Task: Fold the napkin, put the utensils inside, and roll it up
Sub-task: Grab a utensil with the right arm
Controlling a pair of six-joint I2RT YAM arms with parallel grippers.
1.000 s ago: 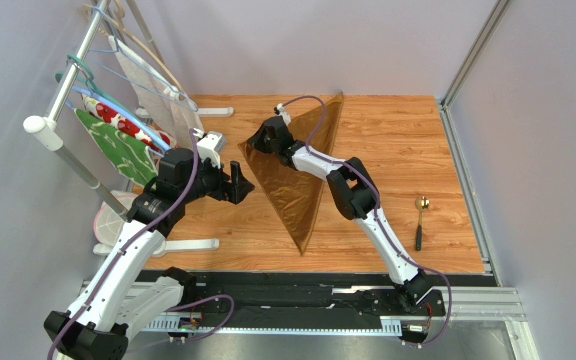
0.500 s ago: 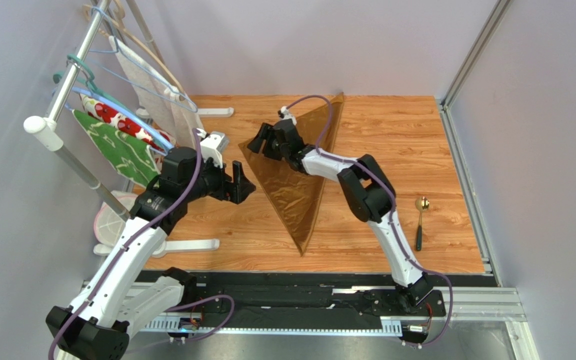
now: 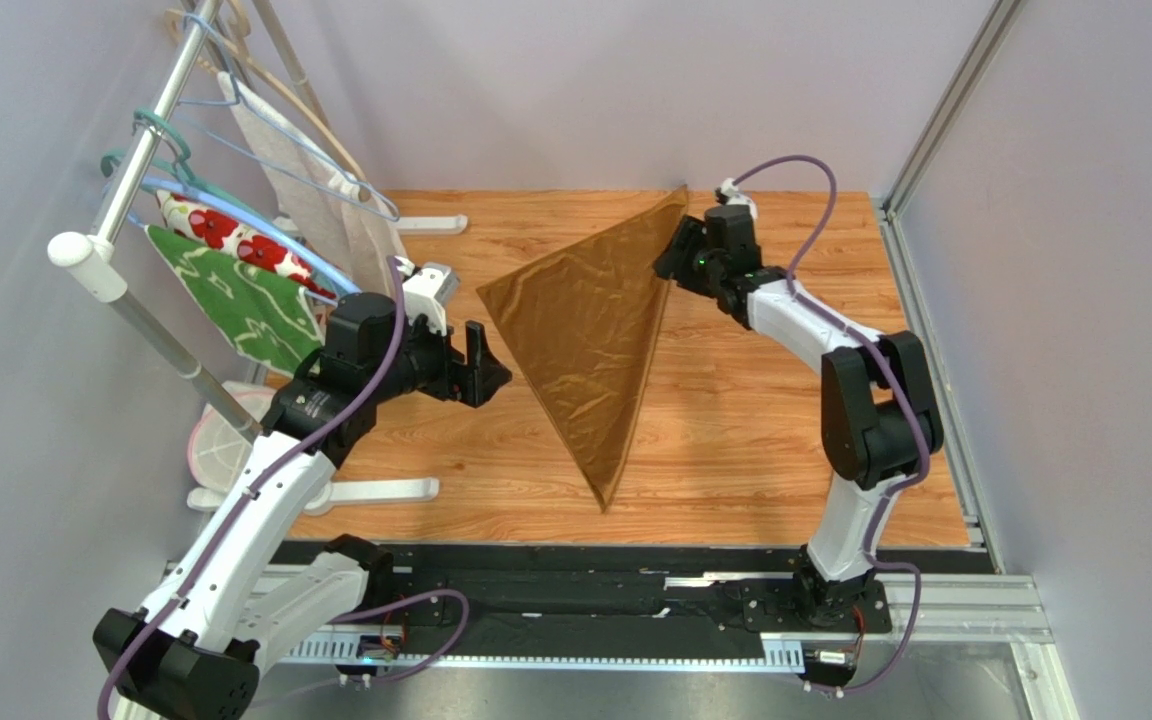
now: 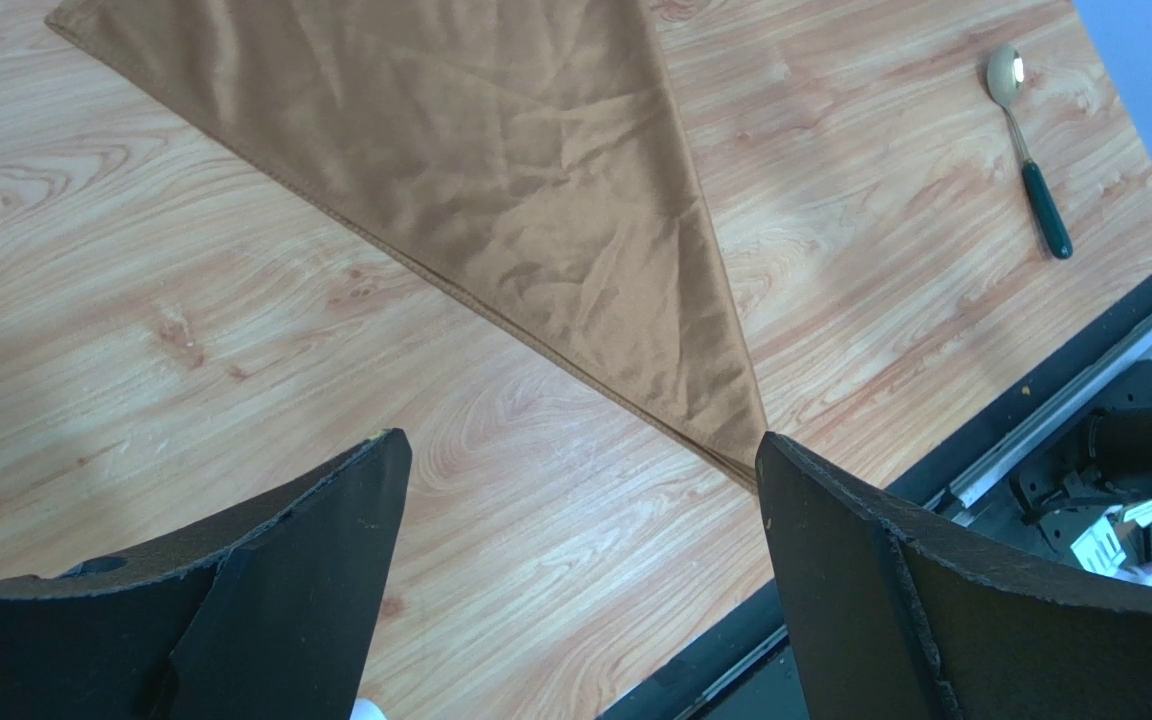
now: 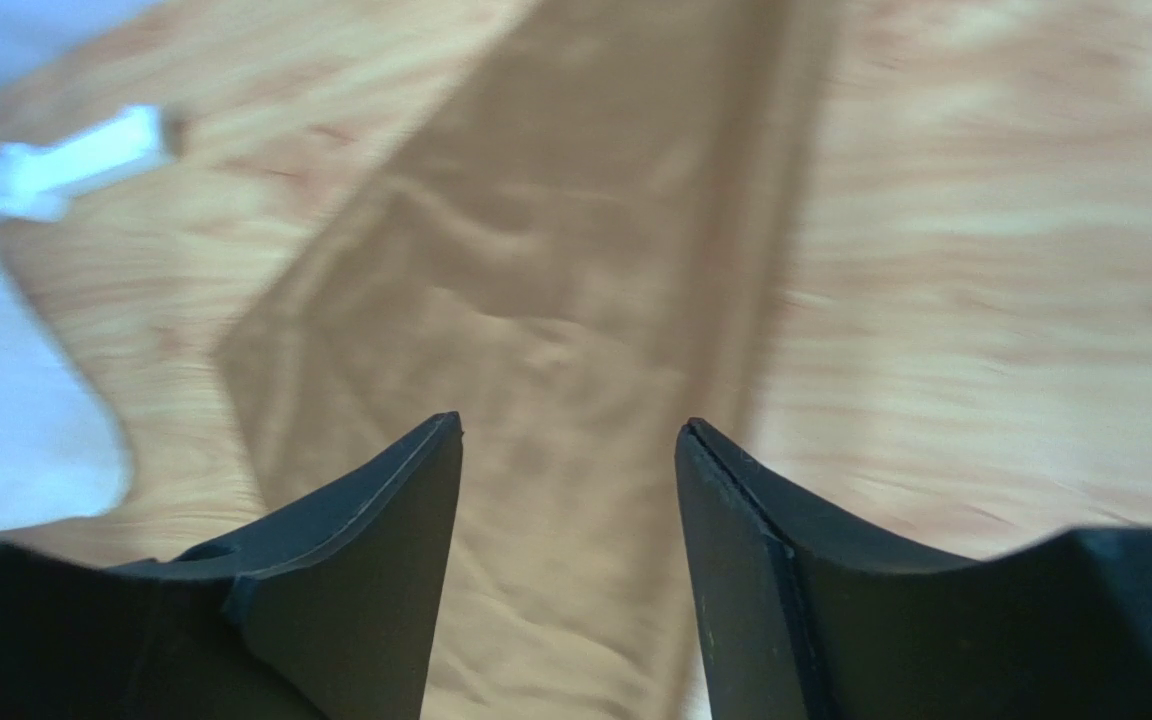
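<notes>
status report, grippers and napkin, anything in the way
Left gripper open, right gripper open, both empty. Golden-brown cloth napkin folded in a triangle, flat on the wooden table. Gold spoon with dark handle lies apart; nothing on the napkin.

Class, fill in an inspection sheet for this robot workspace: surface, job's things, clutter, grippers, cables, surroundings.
Surface: wooden tabletop, grain visible.
Job's things: napkin folded into a triangle, lying flat; spoon lying apart from it.
Clutter: rack at the left, with green leaf-patterned cloth and red-flowered cloth on hangers.
Grippers: left gripper open, holding nothing; right gripper open near the napkin's far corner.
Cables: purple cables along both arms, none on the napkin.
Surroundings: plain walls; metal rail at the near edge.
</notes>
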